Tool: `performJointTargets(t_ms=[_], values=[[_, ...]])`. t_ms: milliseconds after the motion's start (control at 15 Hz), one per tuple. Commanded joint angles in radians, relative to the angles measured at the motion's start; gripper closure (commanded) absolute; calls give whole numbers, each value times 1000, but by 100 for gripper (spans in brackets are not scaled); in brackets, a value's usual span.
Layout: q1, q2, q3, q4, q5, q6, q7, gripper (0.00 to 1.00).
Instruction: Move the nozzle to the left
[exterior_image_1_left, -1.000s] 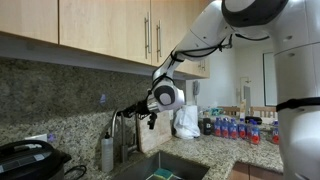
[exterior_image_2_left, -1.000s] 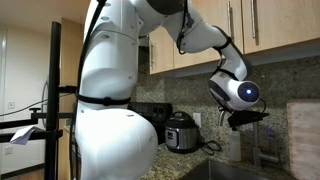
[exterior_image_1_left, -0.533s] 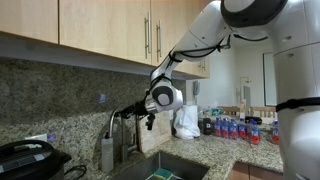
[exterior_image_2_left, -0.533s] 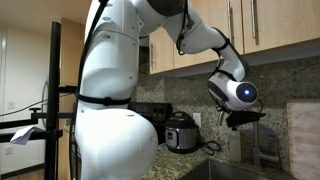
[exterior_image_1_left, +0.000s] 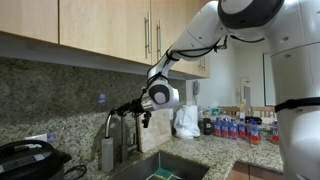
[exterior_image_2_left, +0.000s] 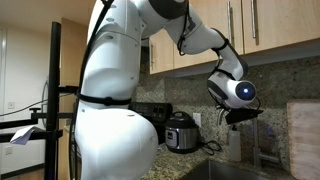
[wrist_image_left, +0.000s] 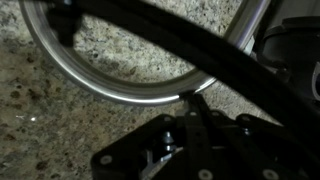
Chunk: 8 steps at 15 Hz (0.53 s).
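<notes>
The nozzle (exterior_image_1_left: 112, 119) is a brushed-steel gooseneck spout arched over the sink, against the granite backsplash. My gripper (exterior_image_1_left: 135, 108) is level with the top of the arch, on its right side and touching it. In the wrist view the spout (wrist_image_left: 90, 88) curves as a bright arc across the granite. My gripper's (wrist_image_left: 192, 98) dark fingers look shut together, with their tips against the arc. In an exterior view my gripper (exterior_image_2_left: 244, 117) hangs over the counter; the spout is hard to make out there.
A small white soap bottle (exterior_image_1_left: 107, 153) stands left of the faucet base. The sink (exterior_image_1_left: 160, 171) lies below. A white bag (exterior_image_1_left: 185, 122) and several bottles (exterior_image_1_left: 235, 128) sit on the counter. A cooker (exterior_image_2_left: 182, 132) stands by the wall. Cabinets (exterior_image_1_left: 100, 30) hang overhead.
My gripper has moved a little to the left in the exterior view with the sink, and the spout's arch has swung left with it.
</notes>
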Motion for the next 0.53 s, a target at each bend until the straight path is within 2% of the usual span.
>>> performJointTargets(t_ms=[0,467], values=[[6,22,7,51,-9,-8,3,95],[-3,9,-8,31,22,-21,2,95]])
